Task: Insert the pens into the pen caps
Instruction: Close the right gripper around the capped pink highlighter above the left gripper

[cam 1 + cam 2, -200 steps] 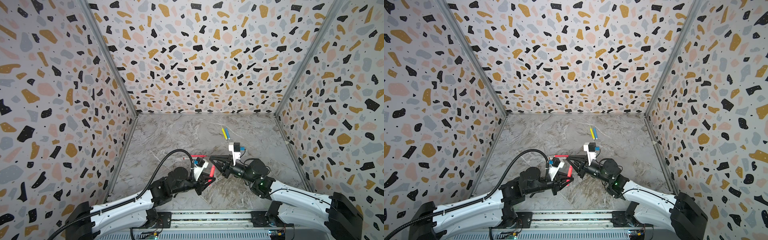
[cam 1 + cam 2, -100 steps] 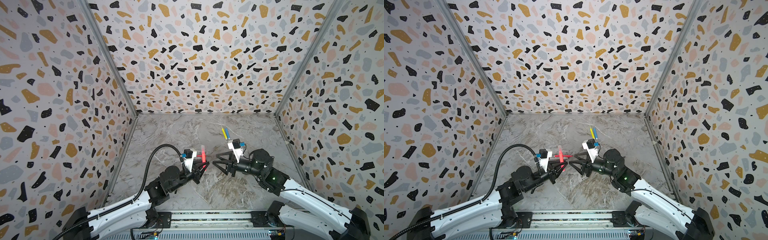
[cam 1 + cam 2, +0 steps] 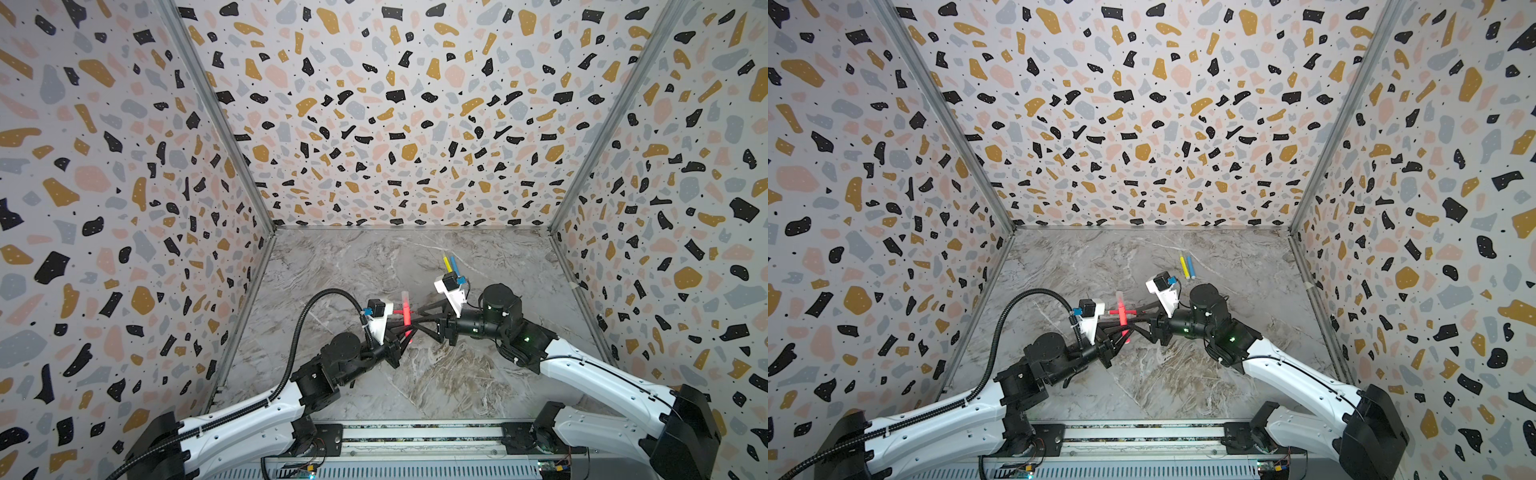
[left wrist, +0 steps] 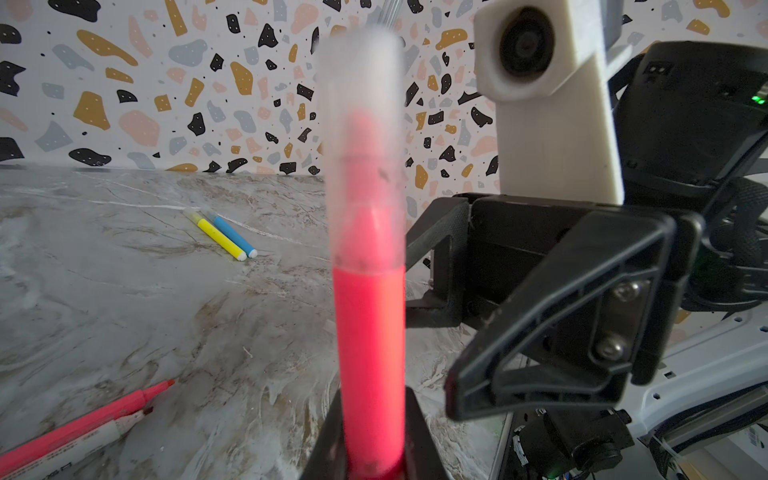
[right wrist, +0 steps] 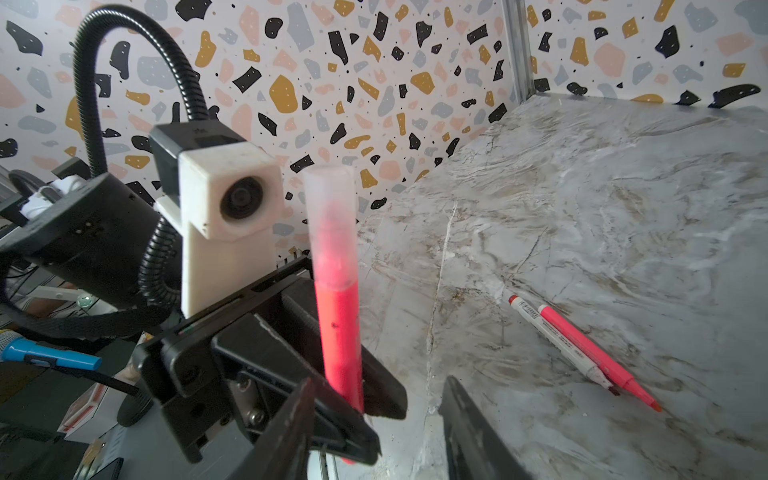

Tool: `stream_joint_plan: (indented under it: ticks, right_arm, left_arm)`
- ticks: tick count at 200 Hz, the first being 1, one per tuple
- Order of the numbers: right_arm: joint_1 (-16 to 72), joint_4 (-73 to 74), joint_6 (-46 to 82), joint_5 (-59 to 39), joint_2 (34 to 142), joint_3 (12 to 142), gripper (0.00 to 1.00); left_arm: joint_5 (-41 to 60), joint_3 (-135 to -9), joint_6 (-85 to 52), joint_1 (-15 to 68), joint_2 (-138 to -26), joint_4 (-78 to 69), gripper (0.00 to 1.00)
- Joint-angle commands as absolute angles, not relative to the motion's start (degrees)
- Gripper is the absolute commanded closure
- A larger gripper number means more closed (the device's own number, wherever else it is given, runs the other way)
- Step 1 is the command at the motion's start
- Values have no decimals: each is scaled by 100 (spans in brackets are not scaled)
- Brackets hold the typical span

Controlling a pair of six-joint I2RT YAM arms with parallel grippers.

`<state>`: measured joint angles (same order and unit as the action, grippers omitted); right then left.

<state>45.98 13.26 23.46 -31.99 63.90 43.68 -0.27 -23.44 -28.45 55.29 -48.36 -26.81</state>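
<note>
Clamping neon-pink marker low in left pincer, with right pincer parted, empty alongside: may knock frosted cap askew if bumped.

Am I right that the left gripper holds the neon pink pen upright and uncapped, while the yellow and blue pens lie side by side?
Not quite: it is capped. The left wrist view shows a frosted clear cap over the tip of the neon pink pen. The left gripper does hold it upright, and the yellow pen and blue pen lie side by side.
</note>
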Motion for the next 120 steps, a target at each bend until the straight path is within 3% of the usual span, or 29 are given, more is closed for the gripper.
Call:
stream_joint_plan:
  ticks: [1, 70, 99, 120]
  right_arm:
    - [4589, 1632, 2386, -3447, 6414, 4619, 52]
    - [4597, 1804, 2442, -3691, 6694, 4676, 60]
    - [4597, 1750, 2432, -3746, 6779, 4693, 73]
    - [4614, 1700, 2409, -3855, 6837, 4680, 75]
  left_arm:
    - [0, -2276, -2912, 5564, -4849, -3188, 100]
    - [96, -2312, -2909, 5617, -5062, -3347, 100]
    - [63, -2339, -2896, 5625, -5089, -3342, 100]
    - [54, -2371, -2870, 5625, -5097, -3329, 100]
